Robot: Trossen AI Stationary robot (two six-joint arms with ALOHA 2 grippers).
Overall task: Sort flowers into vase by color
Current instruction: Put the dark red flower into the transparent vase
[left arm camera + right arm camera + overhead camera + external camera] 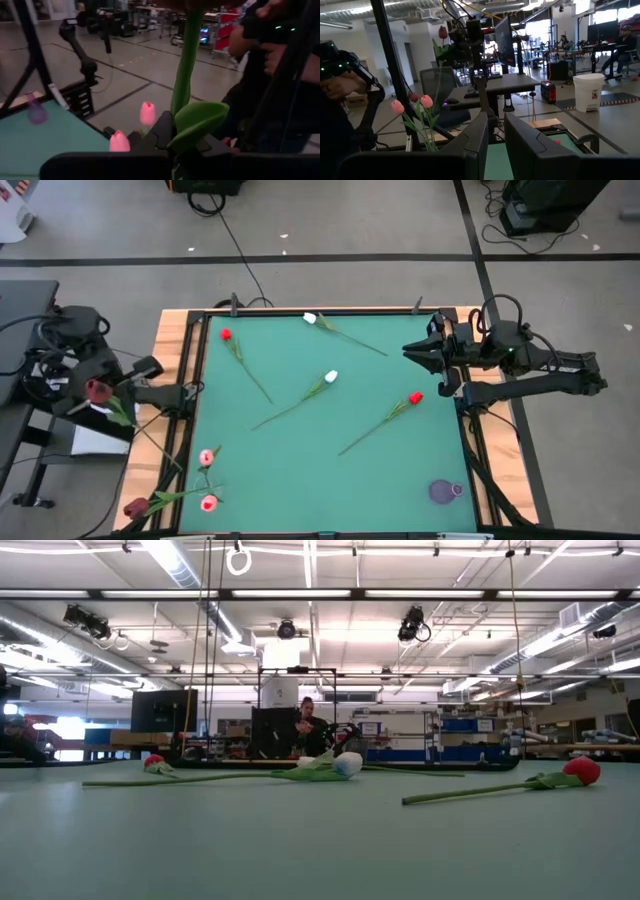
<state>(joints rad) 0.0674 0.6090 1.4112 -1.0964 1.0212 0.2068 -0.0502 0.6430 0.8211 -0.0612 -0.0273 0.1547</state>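
Green mat (330, 470) fills my table, with red (415, 397) and white tulips (331, 376) scattered flat on it. Off its left edge, my left gripper (100, 393) pinches a dark red tulip (97, 390). My right gripper (412, 350) hovers at the right edge, fingers slightly parted, empty.

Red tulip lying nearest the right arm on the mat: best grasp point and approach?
Take the red tulip mid-stem, from straight above, fingers set across the stem. It lies flat on the green mat, stem running diagonally down-left from the head, with clear mat either side. The head is bulky, so avoid it. The right gripper is closest.
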